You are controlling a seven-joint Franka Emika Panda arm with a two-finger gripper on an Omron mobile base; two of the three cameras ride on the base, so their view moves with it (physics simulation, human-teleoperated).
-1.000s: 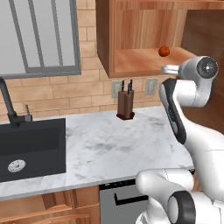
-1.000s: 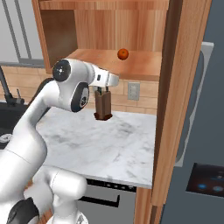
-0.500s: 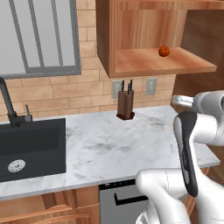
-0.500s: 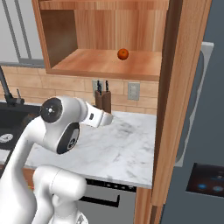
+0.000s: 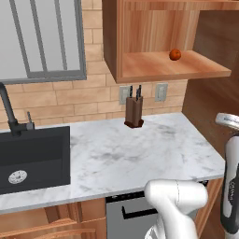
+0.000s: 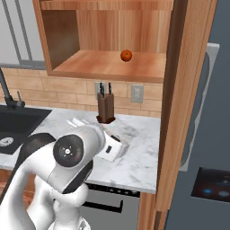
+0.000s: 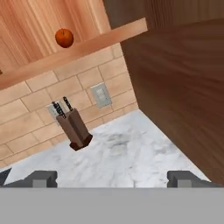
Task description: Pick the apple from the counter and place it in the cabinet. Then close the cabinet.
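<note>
With the small orange-red apple (image 5: 175,54) resting shelved, the wide-open, empty gripper (image 7: 112,177) risks striking the brown wooden cabinet door (image 6: 182,108) edge-on instead of swinging it.

Both base views look forward and down from behind the arm, one from the left, one from the right. They share the counter (image 5: 140,154), the knife block (image 5: 134,111) at the far wall and the open cabinet (image 5: 140,42) above. The hand view sits nearer and tilted (rolled sideways), facing the same knife block and the cabinet shelf from below.
</note>
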